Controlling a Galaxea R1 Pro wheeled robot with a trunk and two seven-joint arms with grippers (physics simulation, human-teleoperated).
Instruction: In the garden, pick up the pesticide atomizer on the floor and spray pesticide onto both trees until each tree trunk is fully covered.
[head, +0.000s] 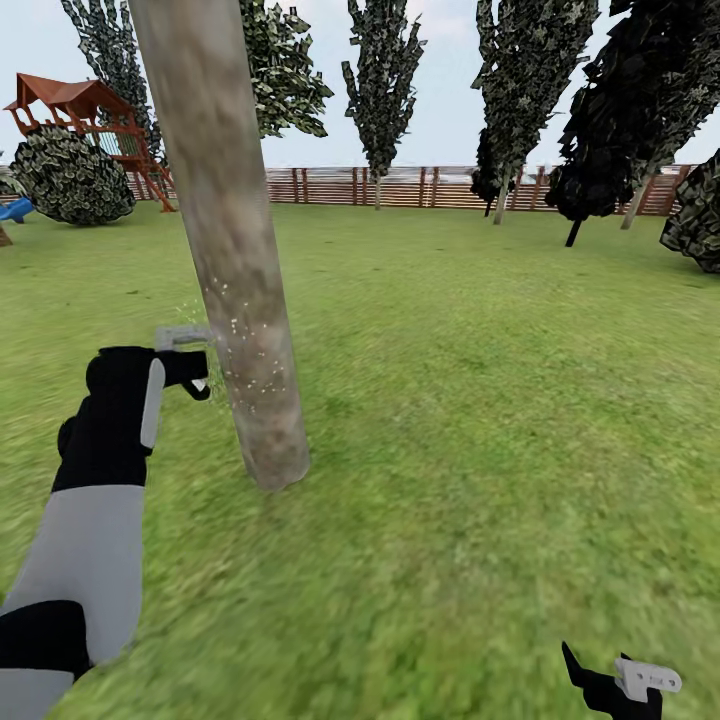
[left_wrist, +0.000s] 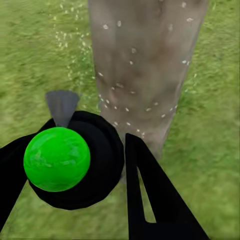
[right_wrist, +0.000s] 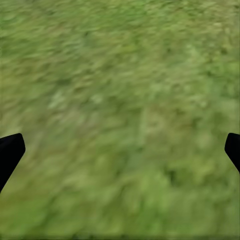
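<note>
Left hand (left_wrist: 100, 170) grips the atomizer (left_wrist: 57, 159) beside the speckled trunk (head: 235, 300); right hand (right_wrist: 120, 150) seemingly released (fingertips wide apart)

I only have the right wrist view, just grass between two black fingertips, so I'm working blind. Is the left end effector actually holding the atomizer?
Observer: Yes, the left end effector is shut on the atomizer, a black body with a green ball on top.
Operator: Is it aimed at a trunk?
Observer: Its grey nozzle points at the tree trunk close in front.
Operator: Any pesticide landing?
Observer: Whitish specks of pesticide dot the lower trunk; the bark higher up looks bare in the head view.
Operator: And my right end effector?
Observer: The right end effector hangs low over the grass, well away from that trunk.
</note>
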